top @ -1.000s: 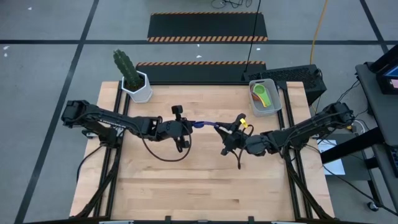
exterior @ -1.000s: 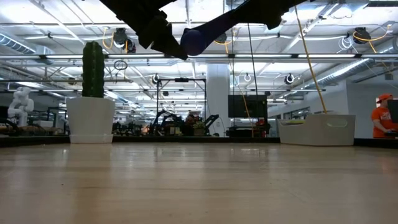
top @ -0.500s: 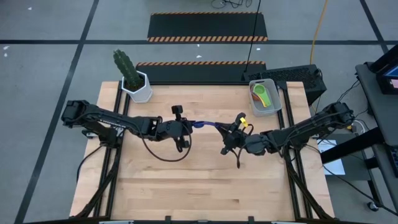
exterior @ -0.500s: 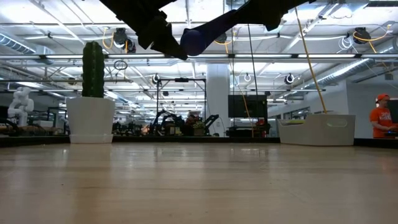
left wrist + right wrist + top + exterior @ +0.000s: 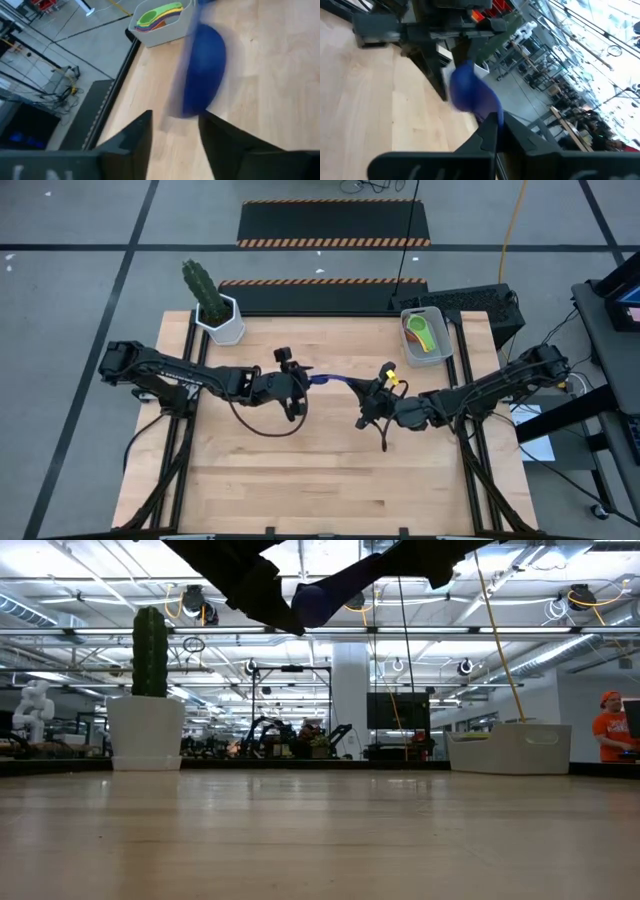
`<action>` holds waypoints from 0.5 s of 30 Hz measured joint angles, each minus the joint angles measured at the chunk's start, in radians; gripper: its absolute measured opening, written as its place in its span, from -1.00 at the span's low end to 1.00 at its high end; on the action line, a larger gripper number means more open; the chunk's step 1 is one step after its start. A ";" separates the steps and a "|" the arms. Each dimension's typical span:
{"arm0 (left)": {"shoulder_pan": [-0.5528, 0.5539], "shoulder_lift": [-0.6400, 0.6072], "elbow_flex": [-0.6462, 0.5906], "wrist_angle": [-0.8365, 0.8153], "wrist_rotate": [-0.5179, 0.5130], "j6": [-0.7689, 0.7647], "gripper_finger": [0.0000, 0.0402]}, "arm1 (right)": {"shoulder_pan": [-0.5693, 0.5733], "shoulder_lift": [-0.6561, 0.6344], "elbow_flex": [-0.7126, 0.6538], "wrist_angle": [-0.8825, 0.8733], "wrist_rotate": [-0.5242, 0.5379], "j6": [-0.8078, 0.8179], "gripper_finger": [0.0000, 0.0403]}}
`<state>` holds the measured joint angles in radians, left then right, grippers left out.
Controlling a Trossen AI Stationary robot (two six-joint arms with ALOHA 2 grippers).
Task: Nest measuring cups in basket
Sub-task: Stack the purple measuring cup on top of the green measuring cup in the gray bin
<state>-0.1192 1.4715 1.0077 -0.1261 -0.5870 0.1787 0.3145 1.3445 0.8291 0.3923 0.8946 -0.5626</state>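
A dark blue measuring cup [image 5: 325, 380] hangs in the air over the middle of the table, between my two grippers. Its bowl [image 5: 314, 603] points toward my left gripper [image 5: 303, 379] and its handle toward my right gripper [image 5: 358, 387]. My left gripper [image 5: 175, 120] is open, with the bowl [image 5: 205, 65] just ahead of its spread fingers. My right gripper [image 5: 495, 122] is shut on the cup. The grey-blue basket [image 5: 426, 335] stands at the table's far right corner and holds green, yellow and orange cups [image 5: 159, 15]. My right gripper pinches the cup's flat handle [image 5: 489, 111] between its two fingers, which come about level from the table's right side and lie along the handle. The cup is lifted clear of the table, and its bowl [image 5: 467, 92] sticks out beyond the fingertips toward the left arm.
A white hexagonal pot with a cactus [image 5: 222, 320] stands at the far left corner. Bare wooden tabletop [image 5: 320, 470] lies below and in front of both arms. A person in orange [image 5: 612, 725] is in the room beyond the table, far right.
My left gripper has opened and let go of the cup's bowl, rolling a little while staying in place. The cup stays high over the table's middle, borne by my right gripper.
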 joint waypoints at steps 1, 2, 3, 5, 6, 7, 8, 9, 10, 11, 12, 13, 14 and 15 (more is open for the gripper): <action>0.000 0.000 0.000 -0.003 0.005 -0.012 -0.16 | 0.001 0.000 0.000 0.000 0.013 -0.005 -0.99; 0.001 0.000 0.002 -0.019 0.006 -0.020 -0.11 | 0.005 0.001 0.000 -0.003 0.035 -0.014 -0.99; 0.004 0.000 0.002 -0.042 0.007 -0.029 -0.07 | 0.011 0.001 0.000 -0.003 0.061 -0.029 -1.00; 0.013 0.000 0.002 -0.085 0.007 -0.047 -0.02 | 0.025 0.001 0.000 -0.003 0.122 -0.065 -1.00; 0.021 0.000 0.002 -0.106 0.006 -0.056 -0.01 | 0.034 0.001 -0.001 -0.004 0.153 -0.086 -1.00; 0.029 0.000 0.002 -0.121 0.003 -0.063 0.00 | 0.042 0.001 0.000 -0.004 0.184 -0.104 -1.00; 0.039 0.000 0.002 -0.137 -0.001 -0.071 0.00 | 0.051 0.001 0.000 -0.005 0.216 -0.121 -1.00; 0.049 0.000 0.002 -0.156 -0.004 -0.082 0.00 | 0.059 0.001 0.000 -0.005 0.243 -0.137 -1.00; 0.060 0.000 0.002 -0.173 -0.005 -0.091 0.00 | 0.065 0.000 0.000 -0.004 0.277 -0.158 -1.00; 0.070 0.000 0.002 -0.187 -0.005 -0.102 0.00 | 0.072 0.000 0.000 -0.005 0.319 -0.179 -1.00; 0.081 0.000 0.002 -0.199 -0.005 -0.112 0.00 | 0.077 0.000 0.000 -0.008 0.364 -0.204 -1.00; 0.088 0.000 0.002 -0.211 -0.005 -0.120 0.00 | 0.081 0.000 0.000 -0.017 0.415 -0.230 -1.00; 0.094 0.000 0.002 -0.225 -0.006 -0.127 0.00 | 0.085 0.000 0.000 -0.033 0.463 -0.252 -1.00; 0.099 0.000 0.002 -0.240 -0.007 -0.131 0.00 | 0.087 0.000 0.000 -0.052 0.511 -0.274 -1.00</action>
<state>-0.0206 1.4715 1.0092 -0.3663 -0.5938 0.0476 0.4018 1.3445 0.8288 0.3401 1.4052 -0.8366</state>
